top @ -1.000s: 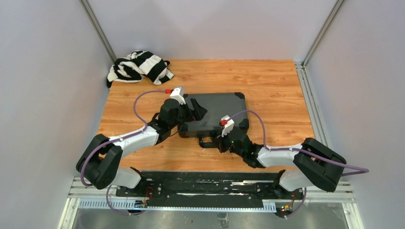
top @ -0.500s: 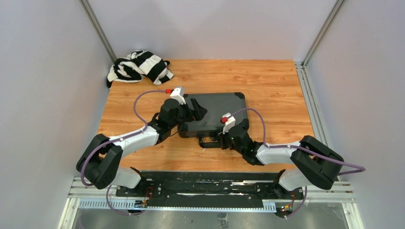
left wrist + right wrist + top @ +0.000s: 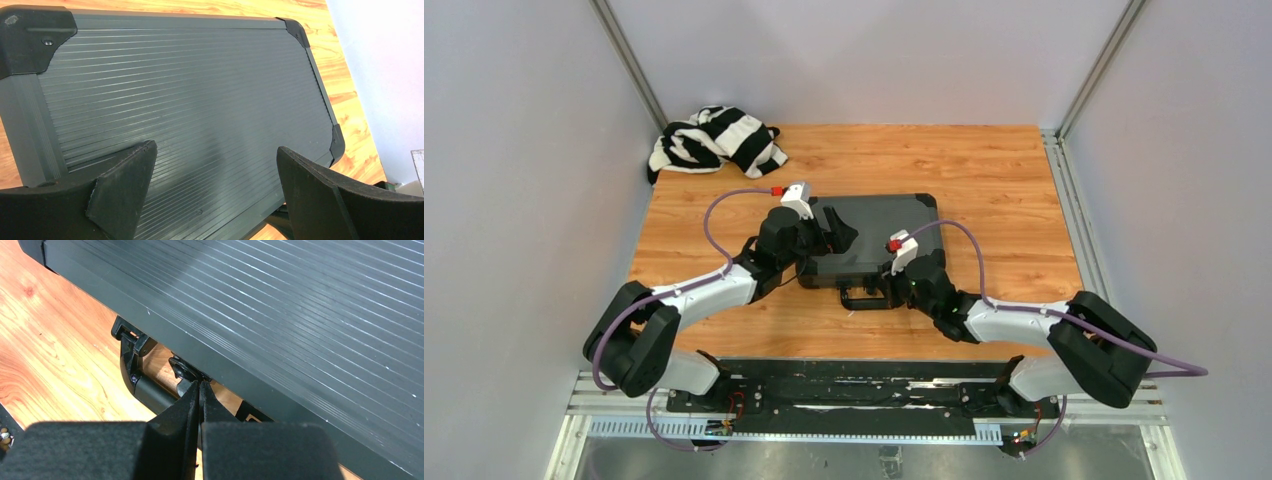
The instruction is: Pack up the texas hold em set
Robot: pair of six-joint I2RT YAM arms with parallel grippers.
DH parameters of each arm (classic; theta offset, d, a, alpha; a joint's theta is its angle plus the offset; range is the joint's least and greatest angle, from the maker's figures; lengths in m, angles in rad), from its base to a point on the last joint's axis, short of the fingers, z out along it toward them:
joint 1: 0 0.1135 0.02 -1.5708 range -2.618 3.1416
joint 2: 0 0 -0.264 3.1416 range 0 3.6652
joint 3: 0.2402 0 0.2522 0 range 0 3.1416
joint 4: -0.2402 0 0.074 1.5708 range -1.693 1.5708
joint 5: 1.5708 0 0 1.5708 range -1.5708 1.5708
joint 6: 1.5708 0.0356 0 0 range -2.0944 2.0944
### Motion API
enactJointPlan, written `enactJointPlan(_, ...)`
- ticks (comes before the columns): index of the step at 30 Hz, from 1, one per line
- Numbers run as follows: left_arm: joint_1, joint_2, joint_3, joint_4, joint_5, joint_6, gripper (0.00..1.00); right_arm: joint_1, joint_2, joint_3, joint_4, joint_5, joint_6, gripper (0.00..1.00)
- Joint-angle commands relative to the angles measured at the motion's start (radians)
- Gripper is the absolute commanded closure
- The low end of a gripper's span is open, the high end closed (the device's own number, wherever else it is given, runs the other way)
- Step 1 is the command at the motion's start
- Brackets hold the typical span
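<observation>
Right wrist view: right pincer [image 3: 199,391] clenched empty, handle [image 3: 142,386] of the closed case [image 3: 310,305] at its tips, left pincer [image 3: 215,172] released above it; we judge securing underway, needing a firm press next.

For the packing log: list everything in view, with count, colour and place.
case: 1, black, ribbed lid shut, flat at the table's middle
handle: 1, black, on the case's near side
striped cloth: 1, black-and-white, bunched at the far left corner
table: 1, brown wood grain, under everything
left gripper: 1, black, open, over the left end of the lid
right gripper: 1, black, shut, tips at the case's near edge beside the handle
</observation>
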Motion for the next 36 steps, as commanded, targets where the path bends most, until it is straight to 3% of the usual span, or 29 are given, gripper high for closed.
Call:
enactJointPlan(1,-0.005,0.028,-0.053,-0.244,-0.016,0.009,0.02,-0.016,-0.027,0.015,0.004,-0.023,-0.005,0.99)
enactJointPlan(14,-0.005,0.042,-0.055,-0.242,-0.012,0.004,0.02,0.011,0.004,-0.021,0.012,-0.035,0.028,0.99)
enactJointPlan(27,-0.006,0.045,-0.061,-0.244,-0.017,0.008,0.02,0.023,0.201,0.012,0.101,-0.034,0.046,0.99)
enactJointPlan(36,-0.006,0.059,-0.056,-0.242,-0.017,0.010,0.02,0.036,0.076,0.060,-0.012,-0.047,0.016,0.99)
